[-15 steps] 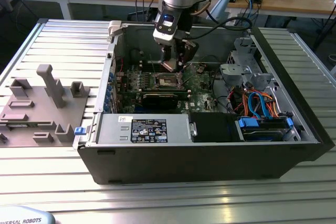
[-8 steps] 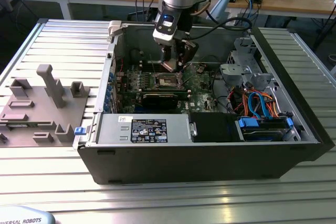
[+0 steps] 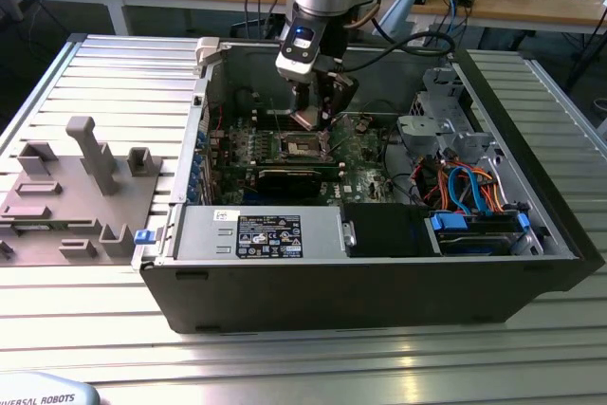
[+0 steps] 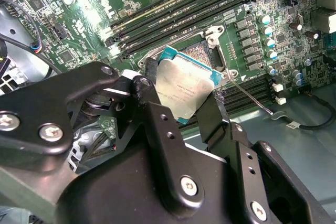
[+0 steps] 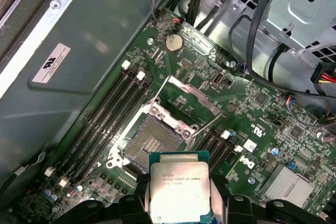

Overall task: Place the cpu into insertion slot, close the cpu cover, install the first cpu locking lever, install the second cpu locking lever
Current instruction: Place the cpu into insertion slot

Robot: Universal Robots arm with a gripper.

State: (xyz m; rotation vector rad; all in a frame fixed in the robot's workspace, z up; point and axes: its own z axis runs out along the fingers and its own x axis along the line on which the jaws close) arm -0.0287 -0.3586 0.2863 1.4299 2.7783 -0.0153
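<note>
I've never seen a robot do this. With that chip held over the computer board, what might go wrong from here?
The gripper pinches the cpu only by its edges, so it might slip or tilt. The cpu is not yet in the insertion slot; lowered off-centre, it could land on the slot's metal rim. The cpu cover stands open next to the slot, where a finger might catch it.

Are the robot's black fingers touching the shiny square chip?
Touching. In the second wrist view the gripper clamps the cpu: one black finger presses against each of two opposite edges, with no gap showing.
</note>
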